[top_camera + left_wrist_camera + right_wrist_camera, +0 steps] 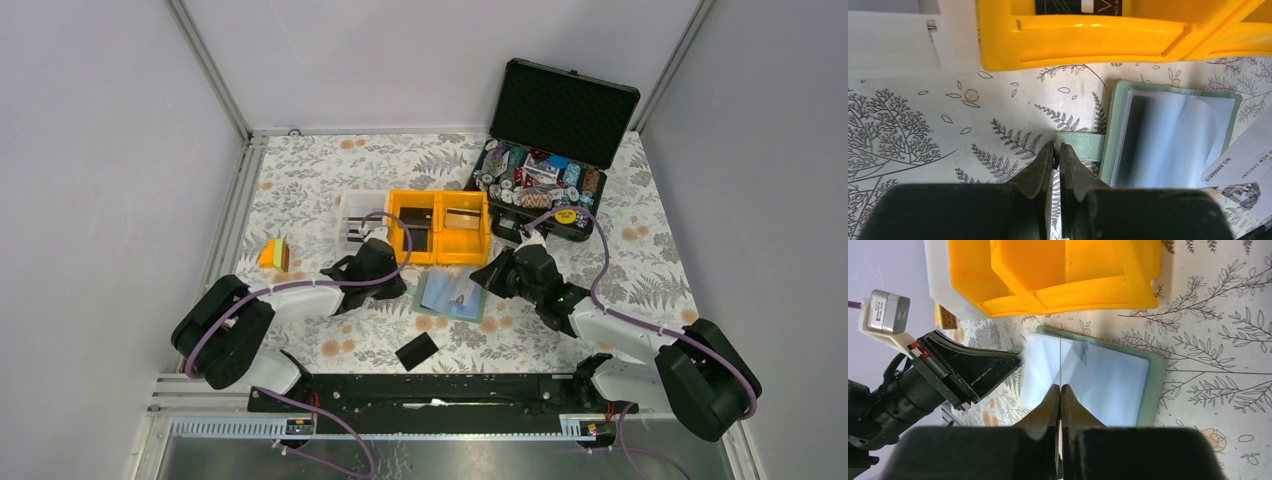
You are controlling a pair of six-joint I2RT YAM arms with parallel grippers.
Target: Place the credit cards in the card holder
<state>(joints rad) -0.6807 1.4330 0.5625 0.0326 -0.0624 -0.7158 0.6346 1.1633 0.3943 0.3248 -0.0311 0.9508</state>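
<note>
A black credit card [416, 351] lies behind both claws, toward the bases. The left gripper [1057, 150] has its fingers together at the green flap of the card holder [1118, 125], likely pinning it. The right gripper [1060, 389] pinches a silvery card [1243, 160] edge-on over the pockets, so this is the insertion step. Next, its edge must find a pocket mouth. The yellow bins [1068, 295] crowd just ahead.

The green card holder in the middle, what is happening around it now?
The card holder lies open on the table before the yellow bins. The left gripper, shut, sits at its left edge, apparently steadying it. The right gripper is shut on a thin pale card, held edge-on over the clear pockets, not yet inside. One black card lies on the table nearer the arms.
</note>
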